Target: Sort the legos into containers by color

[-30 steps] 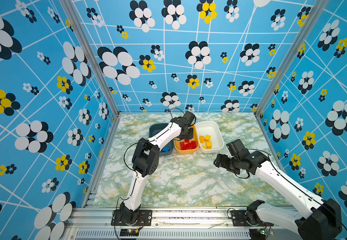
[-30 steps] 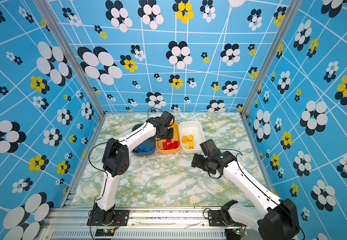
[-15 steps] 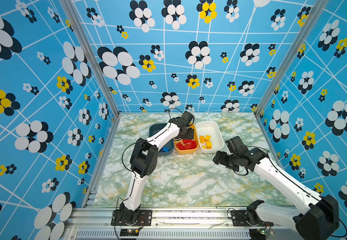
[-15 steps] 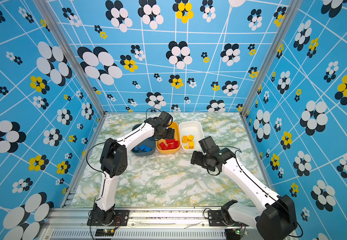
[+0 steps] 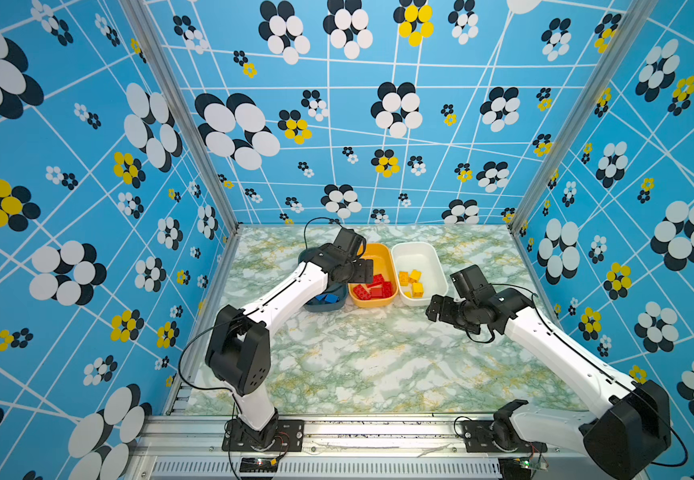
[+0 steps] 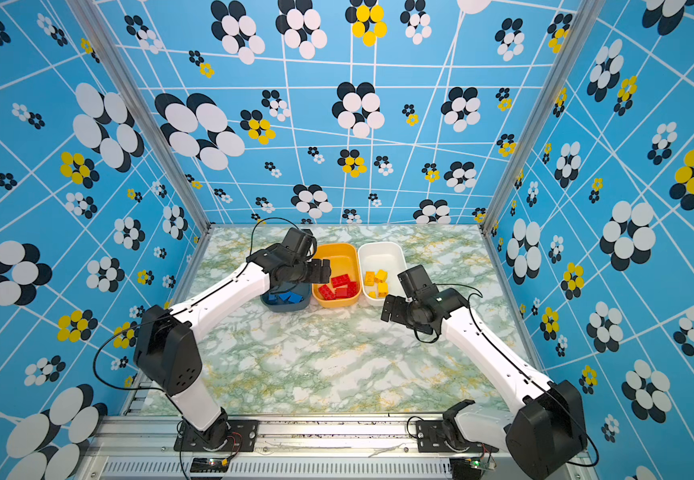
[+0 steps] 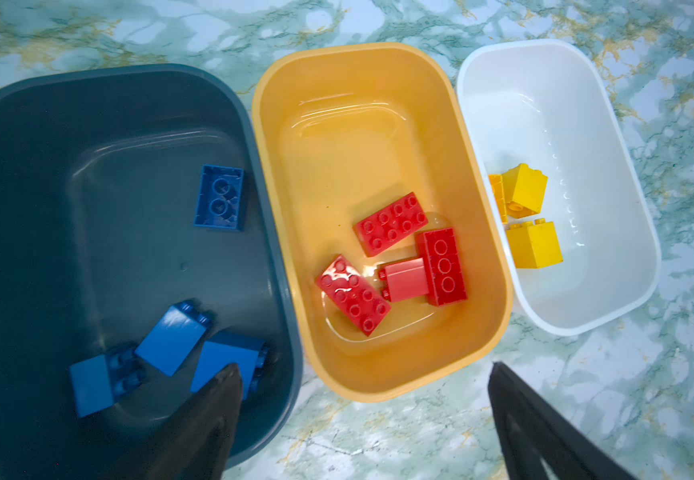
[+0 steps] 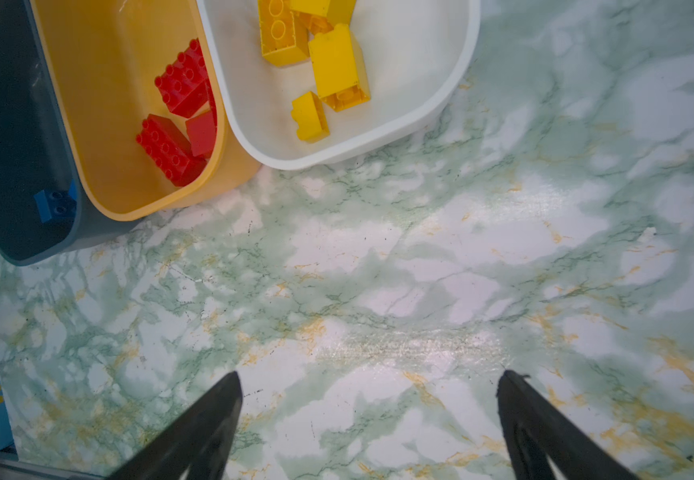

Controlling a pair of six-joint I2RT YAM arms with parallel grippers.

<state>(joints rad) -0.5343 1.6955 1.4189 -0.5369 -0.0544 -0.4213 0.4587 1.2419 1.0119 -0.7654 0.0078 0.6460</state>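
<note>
Three containers stand side by side at the back: a dark teal tub (image 7: 129,187) (image 5: 328,308), an orange-yellow tub (image 7: 358,137) (image 5: 374,251) and a white tub (image 7: 545,104) (image 5: 420,251). Several blue legos (image 7: 220,197) lie in the teal tub, several red legos (image 7: 391,222) (image 5: 372,286) in the orange-yellow one, and yellow legos (image 7: 534,245) (image 8: 339,66) in the white one. My left gripper (image 7: 364,365) (image 5: 360,270) hangs open and empty above the near end of the orange-yellow tub. My right gripper (image 8: 370,373) (image 5: 437,309) is open and empty over bare table in front of the white tub.
The marble-patterned table (image 5: 358,357) has patterned blue walls on three sides. An aluminium rail (image 5: 337,428) with both arm bases runs along the front edge. I see no loose bricks on the table.
My left gripper's jaws have spread apart above the orange-yellow tub, and its wrist shifted slightly left. My right gripper has drifted a little toward the tubs.
</note>
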